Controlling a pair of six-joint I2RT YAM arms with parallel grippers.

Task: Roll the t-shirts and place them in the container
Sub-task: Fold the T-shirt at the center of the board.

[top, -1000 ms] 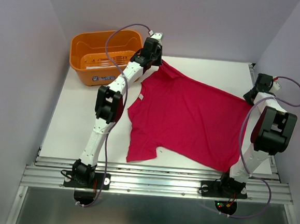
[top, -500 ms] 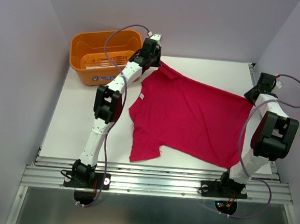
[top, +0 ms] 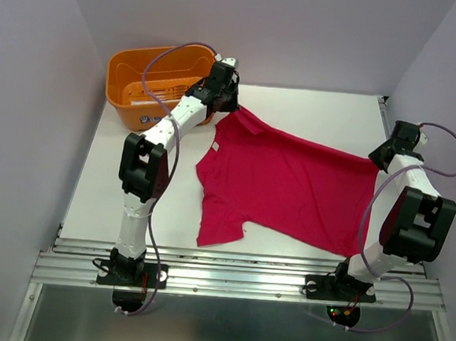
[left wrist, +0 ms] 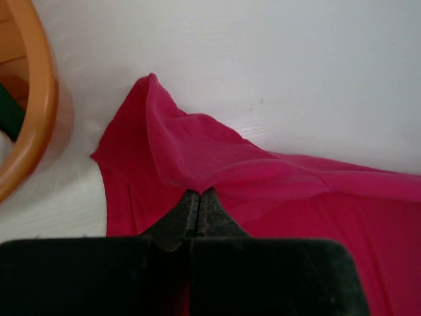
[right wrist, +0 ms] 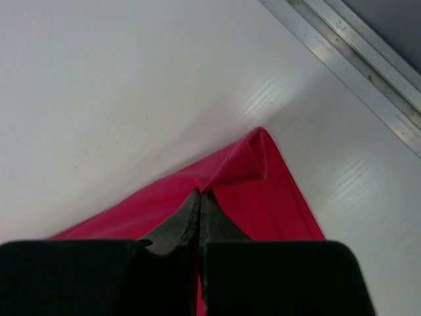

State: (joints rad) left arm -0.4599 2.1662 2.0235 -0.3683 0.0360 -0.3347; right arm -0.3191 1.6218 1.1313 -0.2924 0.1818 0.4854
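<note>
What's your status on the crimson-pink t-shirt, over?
Both shut: left gripper on the soft crimson-pink t-shirt at its far sleeve, right gripper on the far hem corner. Shirt spread open, not yet rolled. Nearby: orange plastic basket, close beside left gripper.

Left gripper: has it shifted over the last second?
Yes. The left gripper, shut on the t-shirt, has moved toward the bottom of the top view.

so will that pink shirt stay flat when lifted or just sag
Likely floppy: the t-shirt tents in soft folds where the left pincer and right pincer pinch it. Probably light; thin pinches raise its edge.
</note>
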